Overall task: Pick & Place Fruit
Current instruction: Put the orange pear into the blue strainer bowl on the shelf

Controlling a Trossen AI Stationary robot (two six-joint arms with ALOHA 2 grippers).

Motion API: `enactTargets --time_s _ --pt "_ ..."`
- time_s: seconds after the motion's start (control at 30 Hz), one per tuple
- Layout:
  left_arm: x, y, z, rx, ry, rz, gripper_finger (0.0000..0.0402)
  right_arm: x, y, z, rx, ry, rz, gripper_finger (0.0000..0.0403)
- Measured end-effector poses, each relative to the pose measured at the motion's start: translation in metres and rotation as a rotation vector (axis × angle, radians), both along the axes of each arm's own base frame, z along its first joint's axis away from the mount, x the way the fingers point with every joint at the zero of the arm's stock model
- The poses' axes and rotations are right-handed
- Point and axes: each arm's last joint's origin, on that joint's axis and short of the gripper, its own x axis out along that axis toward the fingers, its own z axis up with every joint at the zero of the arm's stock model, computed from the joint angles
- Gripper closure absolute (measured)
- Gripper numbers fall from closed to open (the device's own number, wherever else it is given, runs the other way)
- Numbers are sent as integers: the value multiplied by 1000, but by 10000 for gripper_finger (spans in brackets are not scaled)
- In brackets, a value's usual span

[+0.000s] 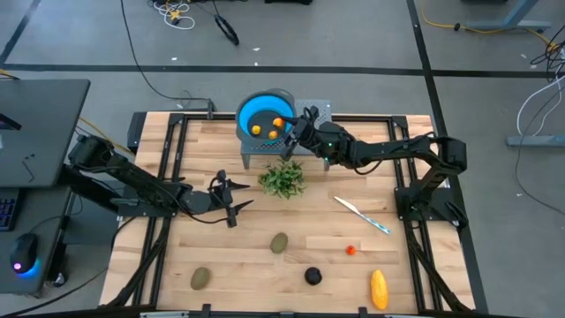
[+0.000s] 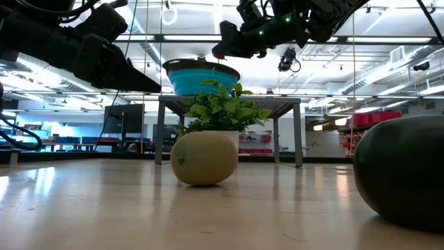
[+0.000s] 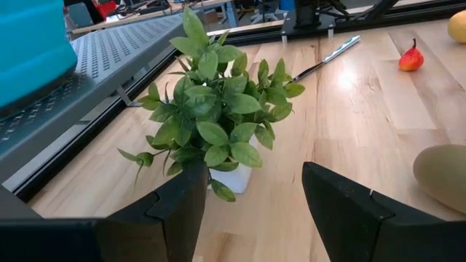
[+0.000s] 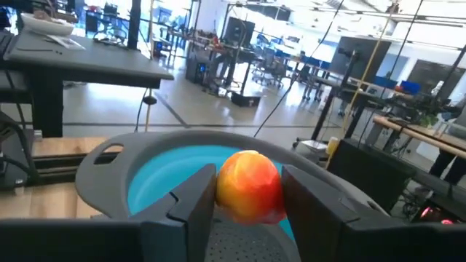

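Observation:
My right gripper (image 4: 247, 196) is letting go of a small orange-red fruit (image 4: 249, 187) over the blue bowl (image 1: 262, 117), which stands on a grey stand at the table's far edge. Two orange pieces lie in the bowl. On the table lie two olive-green ovals (image 1: 279, 242) (image 1: 201, 278), a black ball (image 1: 312, 276), a tiny red piece (image 1: 350, 250) and a yellow oblong (image 1: 379, 288). My left gripper (image 1: 234, 196) is open, left of the plant, touching nothing. My right gripper still has the orange-red fruit between the two fingers (image 4: 191, 207). It reaches in from the table's right side. The fruit is lifted clear, above the bowl's blue inside (image 4: 164, 178).
A leafy green plant (image 1: 282, 178) stands in front of the bowl's stand, straight ahead of my left gripper (image 3: 251, 196). A white knife with a blue handle (image 1: 362, 215) lies right of centre. Bare wood lies between the plant and the near fruit.

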Motion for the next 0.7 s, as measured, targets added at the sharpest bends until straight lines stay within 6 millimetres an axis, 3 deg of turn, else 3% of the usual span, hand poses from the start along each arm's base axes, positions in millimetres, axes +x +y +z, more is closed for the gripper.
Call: enactTargets --time_s 0.4,0.53,0.7 --pt "0 0 -1 8 10 7 168 0 5 -1 4 30 11 142" --pt "-1 1 -2 5 16 10 168 -5 21 14 -6 -9 50 140" --pt "-1 1 -2 7 18 13 168 -14 56 27 16 35 144 139"
